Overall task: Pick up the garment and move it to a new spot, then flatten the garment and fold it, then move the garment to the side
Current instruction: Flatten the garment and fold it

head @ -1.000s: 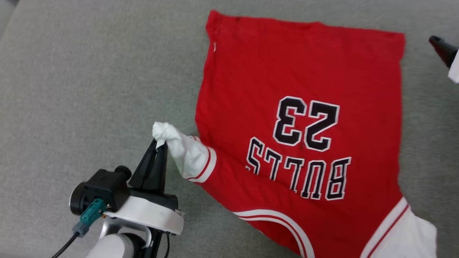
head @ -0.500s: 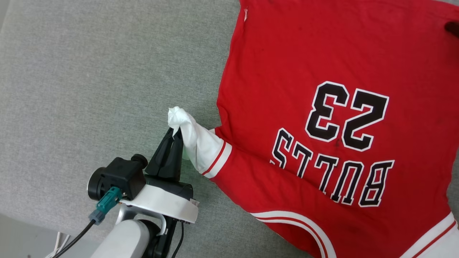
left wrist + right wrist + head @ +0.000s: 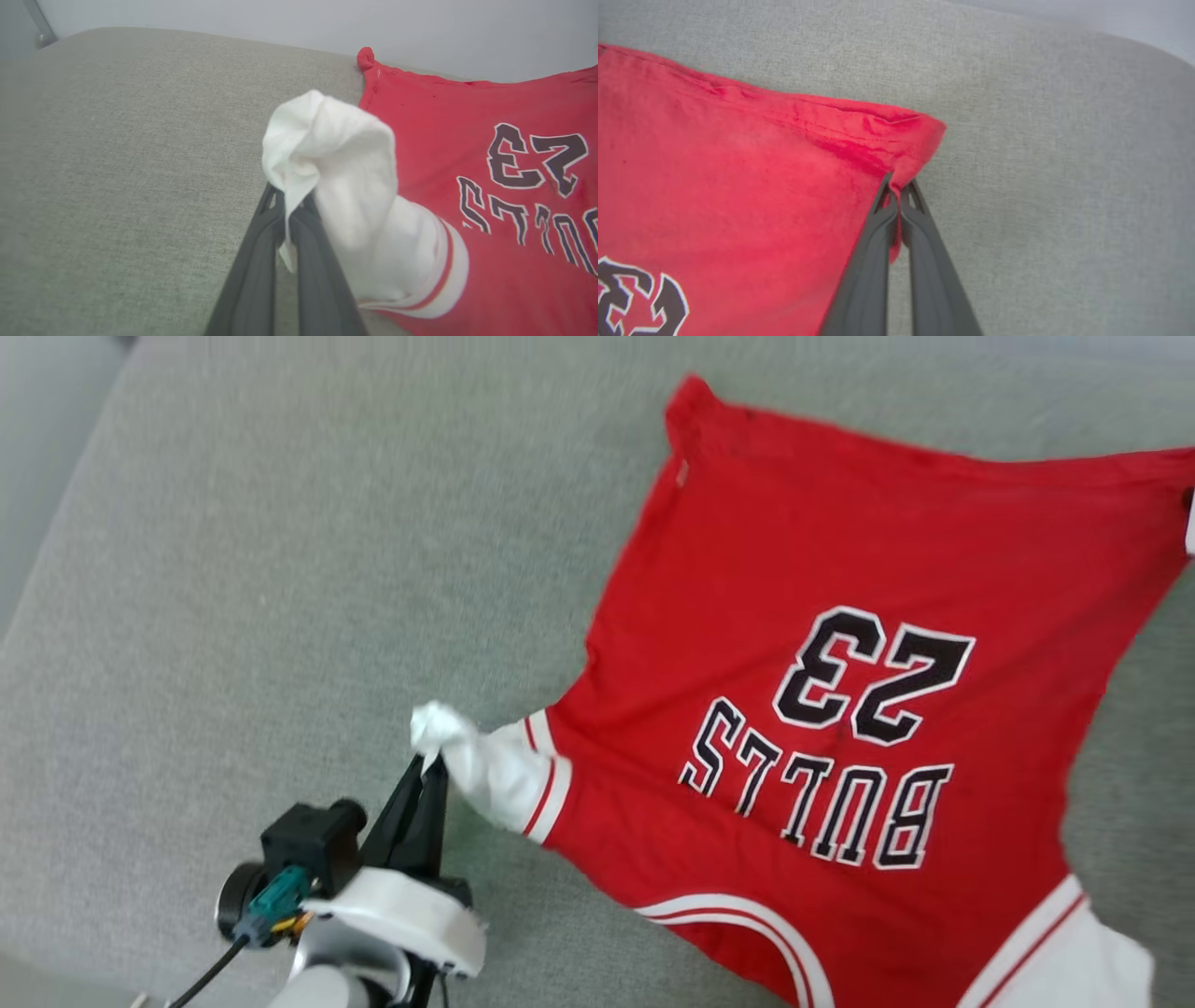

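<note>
left gripper (image 3: 428, 775) clenched on garment (image 3: 840, 551) sleeve, tip-side | right wrist view: right gripper (image 3: 896, 189) pinching red hem corner

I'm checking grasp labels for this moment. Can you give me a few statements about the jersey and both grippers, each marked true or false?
1. The left gripper is shut on the garment's white sleeve. True.
2. The right gripper hangs open above the cloth. False: it is shut on a red hem corner.
3. The garment lies on a grey cushion. True.
4. The chest number reads 45. False: it reads 23.
</note>
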Tool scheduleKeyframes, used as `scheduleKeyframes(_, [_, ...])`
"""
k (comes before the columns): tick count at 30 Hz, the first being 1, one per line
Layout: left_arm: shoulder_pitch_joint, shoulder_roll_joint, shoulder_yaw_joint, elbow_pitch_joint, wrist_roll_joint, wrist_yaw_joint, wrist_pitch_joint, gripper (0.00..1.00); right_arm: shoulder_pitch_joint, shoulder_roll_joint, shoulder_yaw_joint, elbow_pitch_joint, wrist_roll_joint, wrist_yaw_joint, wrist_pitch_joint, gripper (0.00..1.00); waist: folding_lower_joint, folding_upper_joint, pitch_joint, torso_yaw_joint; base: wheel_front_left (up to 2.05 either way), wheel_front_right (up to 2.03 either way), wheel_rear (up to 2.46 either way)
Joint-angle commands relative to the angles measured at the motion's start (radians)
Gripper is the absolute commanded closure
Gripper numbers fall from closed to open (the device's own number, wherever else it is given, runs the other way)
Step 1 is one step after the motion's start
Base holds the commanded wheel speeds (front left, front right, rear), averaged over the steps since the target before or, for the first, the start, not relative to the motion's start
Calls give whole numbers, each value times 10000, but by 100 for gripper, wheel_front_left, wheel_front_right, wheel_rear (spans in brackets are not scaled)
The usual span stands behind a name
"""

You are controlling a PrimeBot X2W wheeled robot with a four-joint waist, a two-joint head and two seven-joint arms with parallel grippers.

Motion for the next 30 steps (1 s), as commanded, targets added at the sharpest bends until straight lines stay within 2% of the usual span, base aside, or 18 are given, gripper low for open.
scheduleKeyframes(1, [205,113,83,48,-43,81,41,100,397,-151,225,-170,123,-6,84,100,-1,0,-996,-562,0,0,0])
scheduleKeyframes(7, [1228,474,394,-153,-266,576,237,100,2303,-869,1243,-1967,1119,-6,503,100,-1,0,-2178,-1399,0,0,0])
scheduleKeyframes(11, [1939,729,610,-374,-454,912,444,100,4457,-1274,1437,-3449,1770,-5,996,100,-1,0,-2746,-1981,0,0,0])
scheduleKeyframes(14, [2399,864,770,-541,-578,1170,594,100,6351,-1313,1270,-4540,2093,-6,1366,100,-1,0,-3038,-2376,0,0,0])
scheduleKeyframes(17, [2731,933,815,-678,-686,1309,728,100,8356,-1011,840,-5252,2376,-5,1581,100,-1,0,-3239,-2630,0,0,0])
scheduleKeyframes(22, [3039,1006,814,-824,-832,1400,889,100,10702,-41,112,-5938,2746,-5,1485,100,-1,0,-3444,-2893,0,0,0])
scheduleKeyframes(23, [3062,1006,806,-843,-832,1387,934,100,10972,65,43,-6112,2687,-5,1292,65,-1,0,-3505,-2914,0,0,0])
scheduleKeyframes(24, [3124,1016,828,-859,-870,1422,931,100,11217,217,20,-6225,2688,-6,1171,0,-1,0,-3541,-2974,0,0,0])
scheduleKeyframes(27, [3163,1075,801,-920,-881,1450,1021,100,11349,465,-162,-6815,2635,-5,253,0,-1,0,-3590,-3068,0,0,0])
scheduleKeyframes(30, [3094,1206,673,-936,-715,1468,1168,100,10911,679,-321,-7302,2604,-5,-1319,0,-1,0,-3590,-3102,0,0,0])
